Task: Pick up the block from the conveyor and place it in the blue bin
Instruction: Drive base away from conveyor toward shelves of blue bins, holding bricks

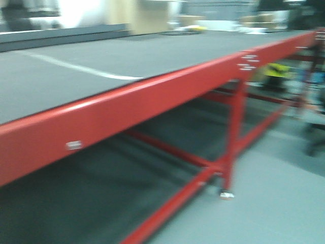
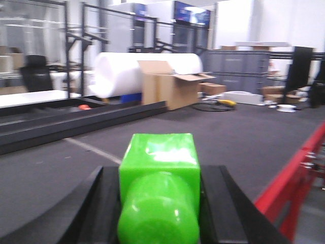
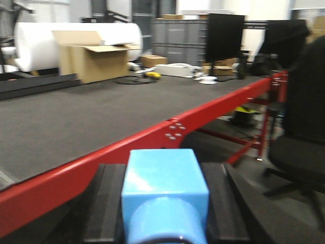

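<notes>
- The front view is smeared throughout by motion blur; a pale sheen is carried along the conveyor frame (image 1: 152, 96).
- Wrist views are brightly lit from overhead; backgrounds are softened.

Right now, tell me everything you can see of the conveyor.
The conveyor is a wide, flat, dark grey belt with a fine woven look, lying level and running deep into the room. A pale stripe crosses it slantwise. A glossy red metal frame edges its near side, carrying small pale tags and bolt heads, and stands on red legs with cross braces on the grey floor. No block shows on the belt in the blurred front view.
</notes>
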You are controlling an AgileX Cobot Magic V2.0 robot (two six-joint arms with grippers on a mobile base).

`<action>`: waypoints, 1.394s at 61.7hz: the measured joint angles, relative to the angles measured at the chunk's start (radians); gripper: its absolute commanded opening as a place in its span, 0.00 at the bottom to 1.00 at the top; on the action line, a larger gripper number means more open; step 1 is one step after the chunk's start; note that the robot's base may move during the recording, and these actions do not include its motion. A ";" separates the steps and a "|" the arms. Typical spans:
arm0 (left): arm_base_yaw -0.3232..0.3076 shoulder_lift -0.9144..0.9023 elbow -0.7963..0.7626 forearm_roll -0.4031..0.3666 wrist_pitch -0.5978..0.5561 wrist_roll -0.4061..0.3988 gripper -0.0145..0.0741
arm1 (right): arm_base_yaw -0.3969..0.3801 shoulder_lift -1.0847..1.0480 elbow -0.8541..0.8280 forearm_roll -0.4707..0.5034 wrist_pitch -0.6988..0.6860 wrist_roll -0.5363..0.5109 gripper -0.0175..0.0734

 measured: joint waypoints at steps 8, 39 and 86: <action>0.000 0.000 0.000 0.000 0.000 0.000 0.04 | 0.000 0.000 0.000 0.000 0.000 0.000 0.01; 0.000 0.000 0.000 0.000 0.000 0.000 0.04 | 0.000 -0.002 0.000 0.000 0.000 0.000 0.01; 0.000 0.000 0.000 0.000 0.000 0.000 0.04 | 0.000 -0.005 0.000 0.000 0.000 0.000 0.01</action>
